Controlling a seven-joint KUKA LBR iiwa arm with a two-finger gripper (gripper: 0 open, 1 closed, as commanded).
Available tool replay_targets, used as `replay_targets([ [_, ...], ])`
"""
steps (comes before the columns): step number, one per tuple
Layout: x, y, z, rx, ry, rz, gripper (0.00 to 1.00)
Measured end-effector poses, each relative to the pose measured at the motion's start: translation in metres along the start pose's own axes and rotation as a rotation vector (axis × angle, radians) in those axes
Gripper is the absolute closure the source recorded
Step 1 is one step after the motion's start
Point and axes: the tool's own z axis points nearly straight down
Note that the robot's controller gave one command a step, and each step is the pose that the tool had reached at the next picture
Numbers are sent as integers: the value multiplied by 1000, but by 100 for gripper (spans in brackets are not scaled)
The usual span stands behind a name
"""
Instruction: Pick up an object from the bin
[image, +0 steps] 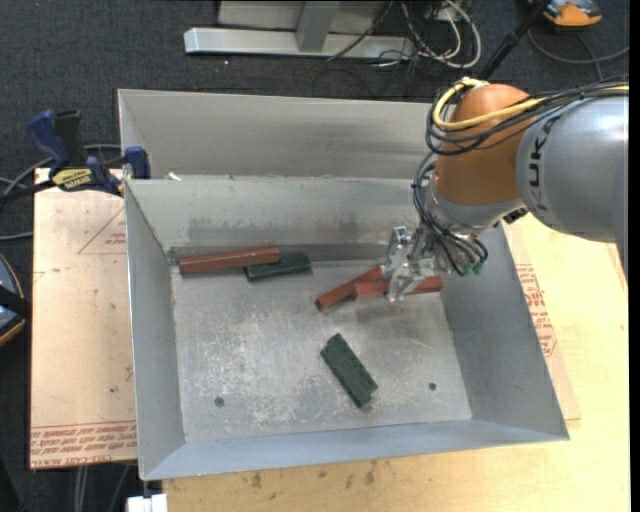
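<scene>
Nearest, on the floor of the grey metal bin (300, 440), a dark green rectangular block (349, 371) lies alone. It is a little right of the middle, not far from the front wall, and set on a slant with one end towards the front right corner.

Farther in, on the right half of the floor, lie two reddish-brown flat bars that meet. One is slanted; the other runs nearly crosswise, with its left end slightly nearer the front and its right end close to the right wall. The silver two-finger gripper (402, 272) is down over the crosswise bar and covers a stretch of it, so bar shows on both sides. Whether the jaws are spread or pressed together cannot be told from this angle. Above the gripper sit the wrist's orange cover (480, 140) and looped cables.

Farthest, along the foot of the back wall on the left, lies a third reddish-brown bar (228, 262). A short dark green block (279, 267) touches its right end.
</scene>
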Motion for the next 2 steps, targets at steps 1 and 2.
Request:
replay_targets([
  [1, 0, 0, -20, 0, -2, 0, 100],
  [2, -2, 0, -33, 2, -9, 0, 100],
])
